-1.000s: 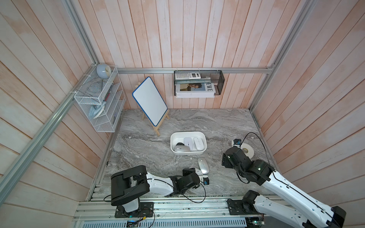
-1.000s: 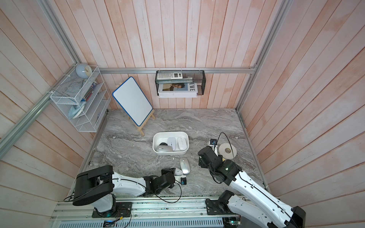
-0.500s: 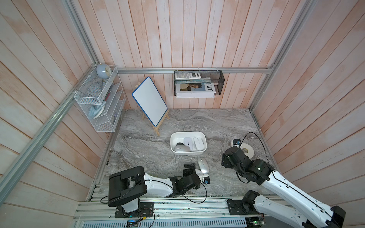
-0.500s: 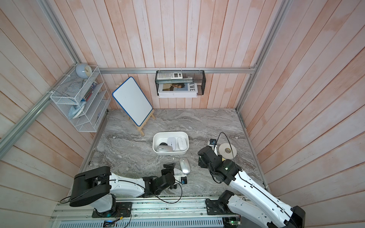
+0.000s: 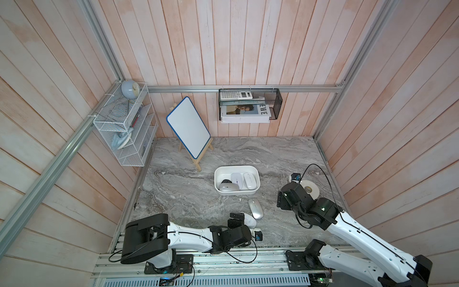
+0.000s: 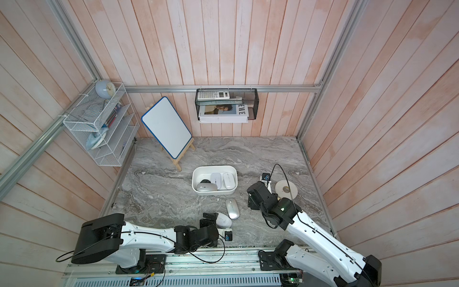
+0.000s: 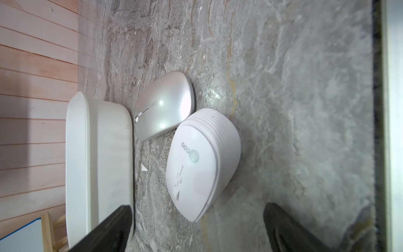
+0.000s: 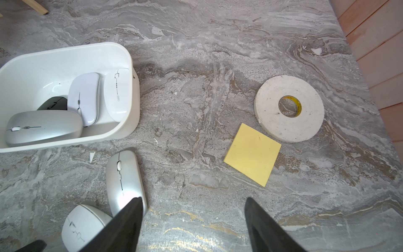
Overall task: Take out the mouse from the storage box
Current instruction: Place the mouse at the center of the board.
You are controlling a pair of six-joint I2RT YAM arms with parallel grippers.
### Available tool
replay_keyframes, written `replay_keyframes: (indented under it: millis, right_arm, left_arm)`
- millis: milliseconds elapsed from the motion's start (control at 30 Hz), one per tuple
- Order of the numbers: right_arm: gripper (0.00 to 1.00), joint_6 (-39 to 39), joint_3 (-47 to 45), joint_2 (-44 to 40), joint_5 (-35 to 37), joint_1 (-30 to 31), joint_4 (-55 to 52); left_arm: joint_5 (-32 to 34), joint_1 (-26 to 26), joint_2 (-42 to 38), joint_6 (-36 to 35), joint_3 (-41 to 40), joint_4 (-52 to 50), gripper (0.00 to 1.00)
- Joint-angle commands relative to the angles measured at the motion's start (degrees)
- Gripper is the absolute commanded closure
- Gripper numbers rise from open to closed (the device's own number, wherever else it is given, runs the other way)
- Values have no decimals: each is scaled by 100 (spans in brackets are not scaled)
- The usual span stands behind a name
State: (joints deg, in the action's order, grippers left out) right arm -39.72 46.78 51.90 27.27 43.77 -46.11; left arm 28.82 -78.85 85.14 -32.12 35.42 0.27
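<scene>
Mouse (image 7: 202, 161), white with ribbed side, lies on worktop (image 7: 294, 87) just beside silver mouse (image 7: 165, 104), outside white box (image 7: 98, 152); left jaws wide, empty; right jaws parted, empty.

- We see a white storage box (image 8: 134, 113) on a grey, veined marble table (image 8: 196, 54).
- We note a silver mouse (image 8: 125, 181) and a white mouse (image 7: 202, 161).
- We spot a yellow note (image 8: 253, 153) and an off-white tape roll (image 8: 309, 122).

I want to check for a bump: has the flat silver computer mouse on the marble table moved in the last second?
No. The flat silver mouse on the table keeps the same gap and angle to the white plastic storage box.
</scene>
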Motion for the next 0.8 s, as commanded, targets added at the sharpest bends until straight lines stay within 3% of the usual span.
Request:
replay_keyframes:
  millis: [0, 133, 333, 467, 567, 633, 767]
  right_arm:
    - [22, 122, 186, 57, -65, -20, -52]
    - [22, 176, 202, 154, -225, -24, -15]
    - [22, 176, 299, 367, -356, -27, 32]
    - [23, 218, 438, 530, -415, -18, 75]
    - [22, 319, 589, 728, -511, -17, 132]
    - [22, 358, 700, 915, -562, -17, 150]
    - [22, 544, 956, 1338, -720, -17, 248]
  left_arm:
    - [110, -16, -412, 138, 121, -58, 0]
    - [317, 13, -929, 160, 30, 270, 0]
    - [609, 618, -1096, 911, 413, 437, 0]
    - [1303, 967, -894, 1441, 793, 564, 0]
    - [2333, 1215, -761, 1824, 943, 1030, 0]
    - [2897, 1521, -739, 2305, 1127, 941, 0]
    - [2609, 2519, -912, 3700, 1541, -332, 0]
